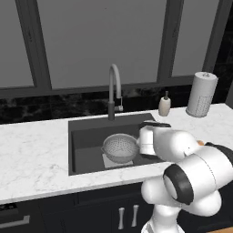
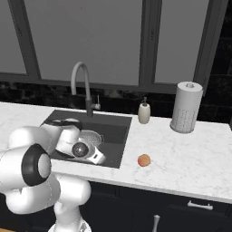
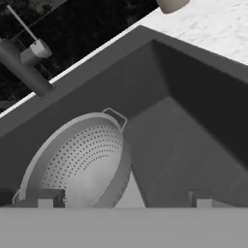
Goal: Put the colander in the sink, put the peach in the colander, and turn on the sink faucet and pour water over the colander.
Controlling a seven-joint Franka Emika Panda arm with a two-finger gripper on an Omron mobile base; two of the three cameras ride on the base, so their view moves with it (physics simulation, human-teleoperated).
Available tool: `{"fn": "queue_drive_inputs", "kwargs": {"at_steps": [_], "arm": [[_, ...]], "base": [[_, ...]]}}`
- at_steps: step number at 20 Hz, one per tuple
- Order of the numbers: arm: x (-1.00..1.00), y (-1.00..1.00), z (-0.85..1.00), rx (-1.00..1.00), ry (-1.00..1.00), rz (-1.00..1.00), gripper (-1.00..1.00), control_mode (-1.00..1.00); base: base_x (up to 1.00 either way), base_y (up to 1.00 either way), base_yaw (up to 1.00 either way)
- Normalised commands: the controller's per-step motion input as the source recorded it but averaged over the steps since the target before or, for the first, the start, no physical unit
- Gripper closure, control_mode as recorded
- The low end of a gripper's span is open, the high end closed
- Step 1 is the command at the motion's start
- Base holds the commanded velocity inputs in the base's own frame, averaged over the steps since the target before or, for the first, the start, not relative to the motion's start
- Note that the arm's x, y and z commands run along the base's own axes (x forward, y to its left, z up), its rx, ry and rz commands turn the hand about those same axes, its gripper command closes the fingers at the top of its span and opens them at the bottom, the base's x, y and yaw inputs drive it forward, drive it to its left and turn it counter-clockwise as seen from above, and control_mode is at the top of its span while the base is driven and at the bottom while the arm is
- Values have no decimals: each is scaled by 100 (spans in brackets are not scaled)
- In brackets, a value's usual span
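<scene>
The colander [image 1: 120,147] sits on the floor of the sink [image 1: 86,136] over the drain plate, leaving bare basin to its left and along the back wall. The faucet [image 1: 113,88] arches over the basin's rear edge, with a soap bottle [image 1: 164,105] and a paper towel roll [image 1: 201,94] standing on the table [image 1: 32,150] behind. Around the peach [image 2: 144,160] the table lies bare on all sides.

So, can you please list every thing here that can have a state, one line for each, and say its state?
colander: upright in the sink, over the drain plate, empty, not held.
sink: holds the colander, no water seen.
peach: on the counter, right of the sink.
sink faucet: off, no water running.
gripper: fingers open, beside the colander, holding nothing.
</scene>
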Motion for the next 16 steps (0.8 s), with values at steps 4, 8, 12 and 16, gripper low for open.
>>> {"fn": "queue_drive_inputs", "kwargs": {"at_steps": [4, 8, 12, 16], "arm": [[0, -16, 100, 0, 12, 1, -100, -100], [0, -16, 100, 0, 9, 8, -100, -100], [-15, -36, 100, -1, 24, 4, -100, -100], [-21, -61, 100, 0, 35, 1, -100, -100]], "base": [[0, 0, 0], [0, 0, 0], [0, 0, 0], [0, 0, 0]]}}
